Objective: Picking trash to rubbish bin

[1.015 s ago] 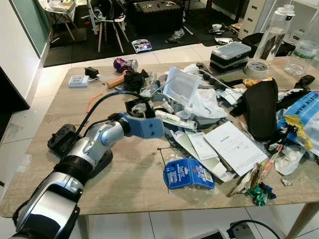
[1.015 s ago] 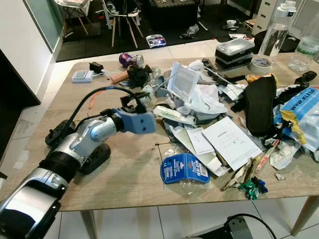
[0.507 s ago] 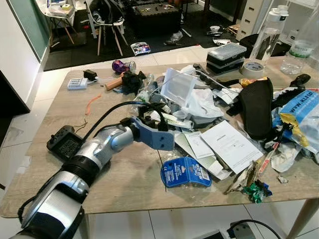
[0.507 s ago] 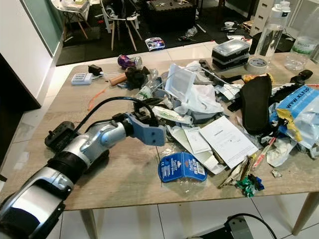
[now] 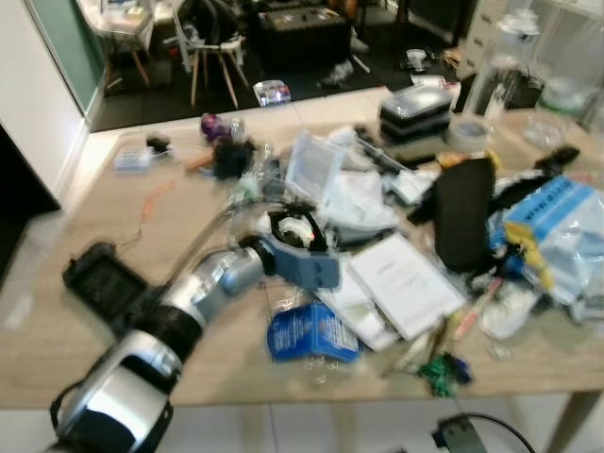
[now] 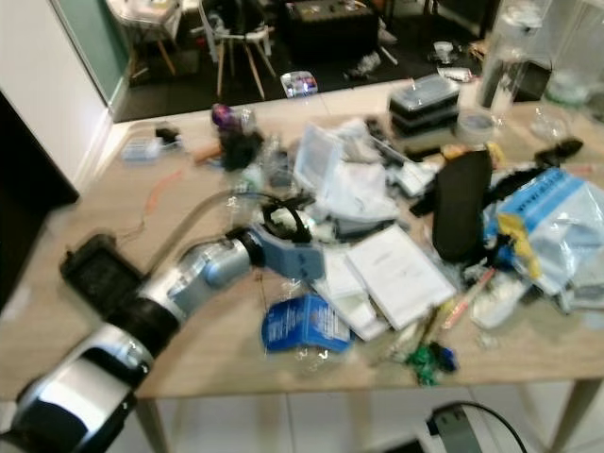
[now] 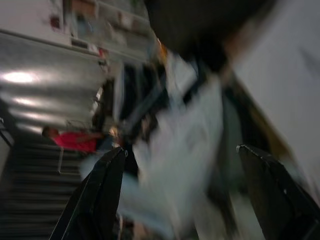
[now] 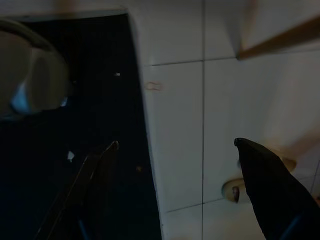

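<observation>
The left arm (image 5: 179,316) is a run of rounded silver shells joined by black ribbed collars. A blue boxy wrist block (image 5: 304,264) caps it, and a black cable (image 6: 203,219) loops over it. Each pincer has two long, tapered black fingers (image 7: 95,197).

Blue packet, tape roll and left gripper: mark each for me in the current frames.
blue packet (image 5: 311,332): left eye view, middle of its label.
tape roll (image 5: 465,135): left eye view, on its ring.
left gripper (image 7: 182,192): left wrist view, midway between the fingertips.

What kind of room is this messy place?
Probably a home's living or dining room: a cluttered wooden table on a white tiled floor, with chairs behind it.
</observation>
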Controlling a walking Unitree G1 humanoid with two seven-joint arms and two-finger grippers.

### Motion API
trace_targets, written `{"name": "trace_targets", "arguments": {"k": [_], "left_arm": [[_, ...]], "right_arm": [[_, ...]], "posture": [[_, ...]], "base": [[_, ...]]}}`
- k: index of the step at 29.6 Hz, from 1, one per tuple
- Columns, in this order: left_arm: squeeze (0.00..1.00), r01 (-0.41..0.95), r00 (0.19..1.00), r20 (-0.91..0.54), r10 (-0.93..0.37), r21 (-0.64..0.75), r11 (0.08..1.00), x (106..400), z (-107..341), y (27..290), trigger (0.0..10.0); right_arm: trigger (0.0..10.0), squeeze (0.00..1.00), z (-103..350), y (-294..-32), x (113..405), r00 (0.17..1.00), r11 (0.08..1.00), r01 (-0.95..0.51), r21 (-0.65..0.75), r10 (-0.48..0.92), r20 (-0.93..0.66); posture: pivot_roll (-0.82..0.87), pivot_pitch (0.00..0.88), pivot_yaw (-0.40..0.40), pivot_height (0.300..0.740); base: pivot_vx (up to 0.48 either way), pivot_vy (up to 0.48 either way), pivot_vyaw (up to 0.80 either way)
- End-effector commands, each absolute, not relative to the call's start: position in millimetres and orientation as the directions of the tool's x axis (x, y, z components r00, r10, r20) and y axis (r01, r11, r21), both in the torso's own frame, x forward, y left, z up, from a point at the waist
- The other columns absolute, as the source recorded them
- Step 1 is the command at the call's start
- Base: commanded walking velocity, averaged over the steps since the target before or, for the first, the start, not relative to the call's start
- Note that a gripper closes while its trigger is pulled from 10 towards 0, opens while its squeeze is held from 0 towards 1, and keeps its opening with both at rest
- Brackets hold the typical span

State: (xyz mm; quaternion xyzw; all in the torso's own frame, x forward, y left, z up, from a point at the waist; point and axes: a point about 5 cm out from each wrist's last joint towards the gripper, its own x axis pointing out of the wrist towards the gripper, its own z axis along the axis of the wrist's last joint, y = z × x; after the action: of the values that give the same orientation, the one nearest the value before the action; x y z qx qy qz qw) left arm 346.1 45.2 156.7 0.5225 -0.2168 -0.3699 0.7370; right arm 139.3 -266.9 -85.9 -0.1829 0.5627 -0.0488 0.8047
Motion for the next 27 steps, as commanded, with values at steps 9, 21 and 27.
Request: {"name": "trace_targets", "arguments": {"k": [9,21,27], "left_arm": [[0.00,0.303,0.702,-0.088,-0.707,0.935,0.185,355,153,61,10.0],[0.00,0.329,0.736,-0.273,-0.620,0.944,-0.026,368,151,116,10.0],[0.00,0.357,0.694,-0.311,-0.649,0.932,-0.065,365,155,119,10.0]], "right_arm": [[10.0,0.00,-91,-261,132,0.334,0.935,-0.138,-0.326,-0.266,-0.904],[10.0,0.00,-91,-260,131,0.329,0.937,-0.136,-0.320,-0.262,-0.907],[10.0,0.00,-91,-260,131,0.327,0.937,-0.139,-0.320,-0.261,-0.908]], "posture": [[-0.08,0.051,0.080,0.740],[-0.08,0.054,0.086,0.740],[-0.08,0.061,0.088,0.740]], "base": [[0.000,0.000,0.00],[0.000,0.000,0.00],[0.000,0.000,0.00]]}}
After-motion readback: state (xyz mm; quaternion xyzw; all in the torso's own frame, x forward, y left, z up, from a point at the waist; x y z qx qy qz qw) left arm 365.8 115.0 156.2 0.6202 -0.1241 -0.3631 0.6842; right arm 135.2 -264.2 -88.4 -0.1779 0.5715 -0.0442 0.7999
